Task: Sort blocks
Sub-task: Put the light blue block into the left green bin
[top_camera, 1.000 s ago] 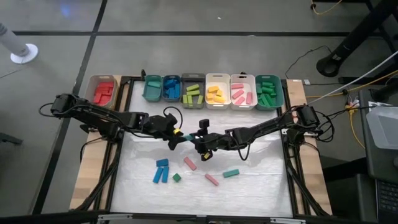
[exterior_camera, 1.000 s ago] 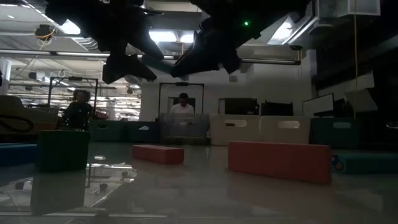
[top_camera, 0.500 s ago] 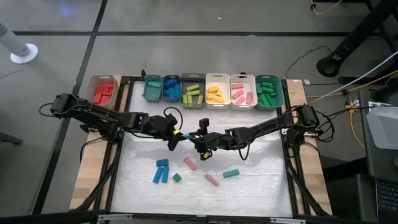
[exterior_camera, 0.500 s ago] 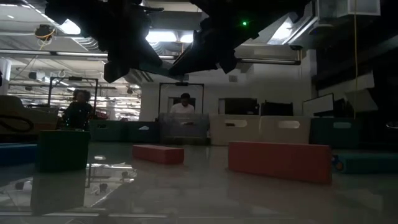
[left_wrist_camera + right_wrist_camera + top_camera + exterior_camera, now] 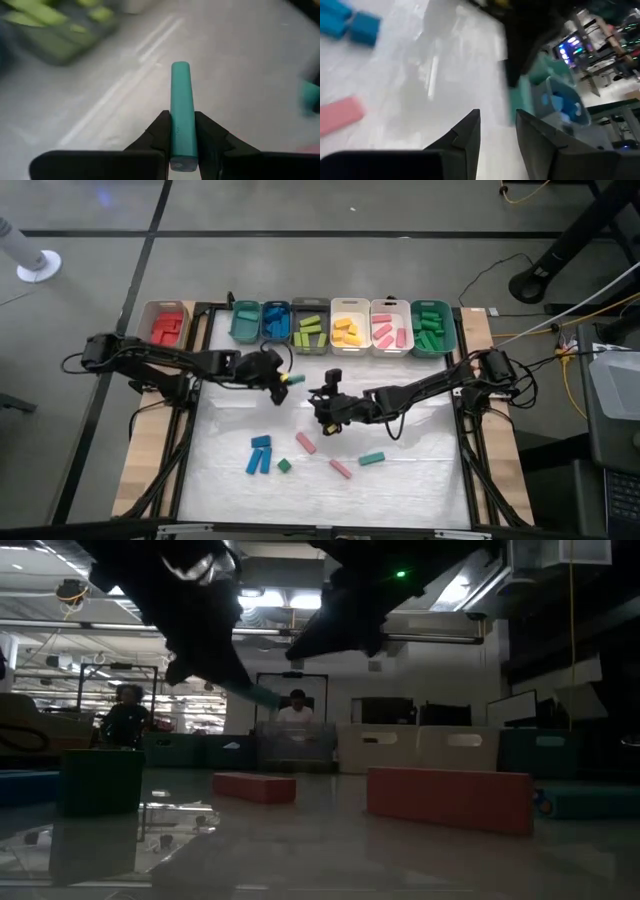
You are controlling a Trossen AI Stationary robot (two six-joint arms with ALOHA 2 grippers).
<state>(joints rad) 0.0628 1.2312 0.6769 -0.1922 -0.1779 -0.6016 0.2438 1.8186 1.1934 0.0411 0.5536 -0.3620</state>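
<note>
Risen toward the bins (image 5: pixel 305 326) of sorted blocks, left gripper (image 5: pixel 182 131) clamps a teal block (image 5: pixel 181 111); right gripper (image 5: pixel 496 131) empty, parted.

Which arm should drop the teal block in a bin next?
Left. Its gripper is shut on the teal block, near the bin row. The right gripper is open and empty over the table.

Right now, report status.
Left gripper shut on teal block, raised near the lime bin. Right gripper open, empty, mid-table. Seven blocks loose; path unobstructed.
</note>
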